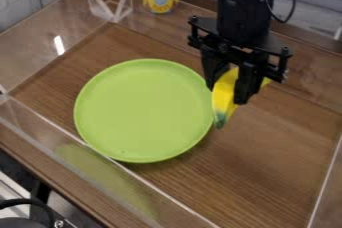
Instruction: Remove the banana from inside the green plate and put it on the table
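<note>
Pincer points down and pinches the banana between its fingers, holding it nearly upright with the lower tip hanging free. The banana is in the air, off the plate, at the plate's right rim, with bare table just to its right.

Risks, as I judge them: the grip looks to sit on the upper half of a smooth, curved toy, so it could slip or swing. If let go at this spot, the lower tip may catch the rim and the banana may tip back onto the plate. Dropped from height, it could bounce or roll toward the clear wall.

Hard to make out: the fingers hide the banana's top end, so the contact points are unclear. With 1 view only, I cannot tell whether the lower tip hangs over the rim or already past it, nor how high it hangs.
</note>
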Robot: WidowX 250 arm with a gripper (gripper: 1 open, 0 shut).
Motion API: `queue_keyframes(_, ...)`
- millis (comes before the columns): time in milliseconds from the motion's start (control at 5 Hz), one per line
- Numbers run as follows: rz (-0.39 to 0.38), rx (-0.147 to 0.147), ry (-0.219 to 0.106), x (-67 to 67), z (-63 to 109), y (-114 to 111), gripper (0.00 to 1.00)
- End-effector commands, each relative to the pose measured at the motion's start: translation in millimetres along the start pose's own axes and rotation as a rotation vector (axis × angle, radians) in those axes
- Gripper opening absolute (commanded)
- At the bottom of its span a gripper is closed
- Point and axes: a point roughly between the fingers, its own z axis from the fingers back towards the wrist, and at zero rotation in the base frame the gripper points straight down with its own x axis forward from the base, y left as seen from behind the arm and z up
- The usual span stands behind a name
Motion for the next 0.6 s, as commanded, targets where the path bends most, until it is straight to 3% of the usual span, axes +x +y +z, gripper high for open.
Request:
queue_keyframes(0,-0.014,-0.008,-0.042,7.3,6.9,-8.7,0.0)
queue_keyframes(400,-0.027,-0.013,-0.045,10.9,-0.6,-16.9,0.0)
